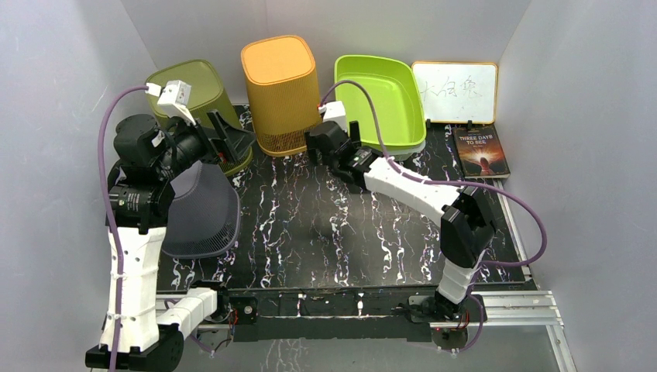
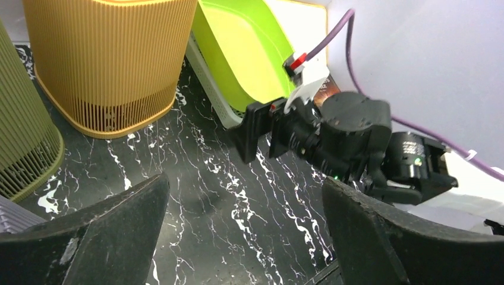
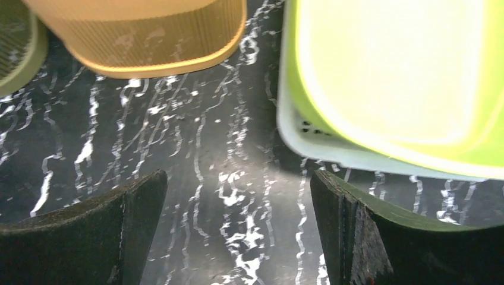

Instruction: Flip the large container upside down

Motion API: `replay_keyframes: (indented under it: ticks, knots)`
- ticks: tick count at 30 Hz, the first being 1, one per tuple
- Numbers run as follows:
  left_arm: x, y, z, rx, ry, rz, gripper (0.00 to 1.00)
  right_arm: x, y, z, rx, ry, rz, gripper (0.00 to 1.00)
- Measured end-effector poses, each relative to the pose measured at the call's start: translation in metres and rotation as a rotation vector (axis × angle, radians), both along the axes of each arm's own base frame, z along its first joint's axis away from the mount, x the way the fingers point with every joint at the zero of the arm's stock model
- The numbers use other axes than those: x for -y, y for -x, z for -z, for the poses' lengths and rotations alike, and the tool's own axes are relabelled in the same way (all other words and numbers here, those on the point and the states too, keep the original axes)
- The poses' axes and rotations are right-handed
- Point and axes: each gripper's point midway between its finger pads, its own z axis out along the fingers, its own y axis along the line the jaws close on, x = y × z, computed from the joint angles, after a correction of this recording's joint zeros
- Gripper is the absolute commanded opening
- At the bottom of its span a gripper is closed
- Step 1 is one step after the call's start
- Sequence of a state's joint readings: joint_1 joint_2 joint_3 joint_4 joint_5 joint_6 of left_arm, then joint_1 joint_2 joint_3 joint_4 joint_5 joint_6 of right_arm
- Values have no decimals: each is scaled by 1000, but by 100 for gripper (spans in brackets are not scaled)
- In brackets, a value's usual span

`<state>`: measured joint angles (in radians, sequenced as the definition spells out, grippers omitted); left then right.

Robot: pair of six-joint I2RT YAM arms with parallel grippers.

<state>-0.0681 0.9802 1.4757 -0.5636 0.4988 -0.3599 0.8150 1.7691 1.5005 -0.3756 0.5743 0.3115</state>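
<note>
**A:** Overhead first. Where is the large container?

**B:** The orange basket [image 1: 280, 97] stands at twelve o'clock on the black marbled table [image 1: 325, 232], wide rim down and closed base up. An olive basket [image 1: 197, 89] sits at eleven and a lime tub [image 1: 383, 97] leans at one. A whiteboard [image 1: 455, 91] and a book [image 1: 481, 153] are at two, and a grey basket [image 1: 203, 217] lies at eight.

**A:** And the arms?

**B:** The left gripper [image 1: 230, 139] is at the orange basket's eight o'clock, in front of the olive one. The right gripper [image 1: 312, 146] is at its four o'clock, near the rim. Neither holds it.

**A:** Left wrist view?

**B:** The jaws are spread wide, with only table between them. The orange basket is at eleven o'clock, rim on the table. The right gripper is at three, in front of the lime tub.

**A:** Right wrist?

**B:** The jaws are apart here too, gripping nothing. The orange basket's rim is at eleven and the tub at one.
</note>
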Motion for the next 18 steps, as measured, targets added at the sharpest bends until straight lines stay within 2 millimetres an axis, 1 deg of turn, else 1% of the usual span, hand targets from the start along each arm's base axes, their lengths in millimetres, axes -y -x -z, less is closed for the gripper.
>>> replay_keyframes:
  ticks: [2,3,5,7,9,12,13,14,17,18]
  knots:
    - [0,-3,7,-20,0,1,98,14,-9,-4,-3,24,22,94]
    - [1,-5,10,-31,0,1,98,21,-15,-7,-3,28,33,97]
    - [1,-7,14,-43,-1,1,98,30,-28,-15,1,31,49,98]
    - [1,-8,15,-46,-1,3,98,37,-41,-24,12,31,66,98]
    - [1,-8,15,-46,-1,4,98,41,-50,-28,21,35,76,98]
    - [1,-7,17,-48,-3,4,98,41,-51,-26,19,53,66,97]
    - [1,-8,18,-51,-4,4,98,41,-51,-25,17,58,60,94]
    - [1,-8,20,-54,-3,4,98,41,-52,-24,13,61,55,86]
    - [1,-7,25,-65,-5,4,98,39,-57,-18,-2,60,30,51]
    - [1,-7,26,-68,-5,4,98,40,-60,-14,-11,59,27,47]
